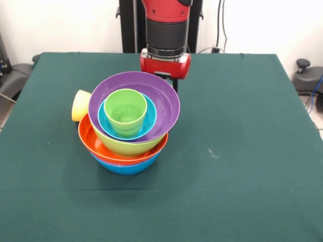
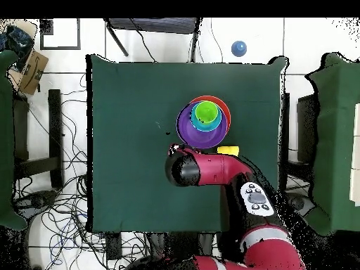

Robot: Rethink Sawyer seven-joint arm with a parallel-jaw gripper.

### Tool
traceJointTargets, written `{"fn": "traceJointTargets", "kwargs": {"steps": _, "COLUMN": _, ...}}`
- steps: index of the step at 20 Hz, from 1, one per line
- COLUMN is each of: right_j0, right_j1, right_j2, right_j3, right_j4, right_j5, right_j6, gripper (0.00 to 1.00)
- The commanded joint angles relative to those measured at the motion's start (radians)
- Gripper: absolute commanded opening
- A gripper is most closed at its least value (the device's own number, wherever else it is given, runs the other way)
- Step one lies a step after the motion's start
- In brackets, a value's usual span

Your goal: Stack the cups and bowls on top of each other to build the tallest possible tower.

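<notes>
- nearest the camera sat the tower of nested glossy plastic bowls, left of centre on the dark green cloth-covered table.
- at its base was the round blue plastic bowl, with the wider orange plastic bowl seated in it.
- above these came the lime green plastic bowl, then the large purple plastic bowl, which tilted towards the camera.
- inside the purple one lay the small cyan plastic bowl, and the light green tapered plastic cup stood in that.
- on its side, the pale yellow tapered plastic cup touched the stack's left flank, just above the orange rim.
- behind the purple rim the red and black arm came down; its gripper was hidden by the bowl, so whether the jaws were parted or closed could not be told.
</notes>
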Motion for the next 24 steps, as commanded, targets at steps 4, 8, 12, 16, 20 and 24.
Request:
{"fn": "traceJointTargets", "kwargs": {"steps": 4, "right_j0": 0.053, "right_j1": -0.047, "right_j2": 0.000, "right_j3": 0.072, "right_j4": 0.018, "right_j5": -0.064, "right_j6": 0.149, "gripper": 1.00}}
{"fn": "traceJointTargets", "kwargs": {"steps": 8, "right_j0": 0.088, "right_j1": -0.072, "right_j2": -0.025, "right_j3": 0.103, "right_j4": 0.038, "right_j5": -0.066, "right_j6": 0.182, "gripper": 1.00}}
{"fn": "traceJointTargets", "kwargs": {"steps": 12, "right_j0": 0.082, "right_j1": -0.046, "right_j2": -0.023, "right_j3": 0.090, "right_j4": 0.040, "right_j5": -0.072, "right_j6": 0.163, "gripper": 1.00}}
{"fn": "traceJointTargets", "kwargs": {"steps": 16, "right_j0": 0.061, "right_j1": -0.019, "right_j2": -0.007, "right_j3": 0.083, "right_j4": 0.048, "right_j5": -0.059, "right_j6": 0.146, "gripper": 1.00}}
{"fn": "traceJointTargets", "kwargs": {"steps": 20, "right_j0": 0.030, "right_j1": -0.015, "right_j2": 0.022, "right_j3": 0.097, "right_j4": 0.060, "right_j5": -0.028, "right_j6": 0.127, "gripper": 1.00}}
{"fn": "traceJointTargets", "kwargs": {"steps": 24, "right_j0": 0.050, "right_j1": 0.014, "right_j2": 0.002, "right_j3": 0.085, "right_j4": 0.057, "right_j5": -0.057, "right_j6": 0.140, "gripper": 1.00}}
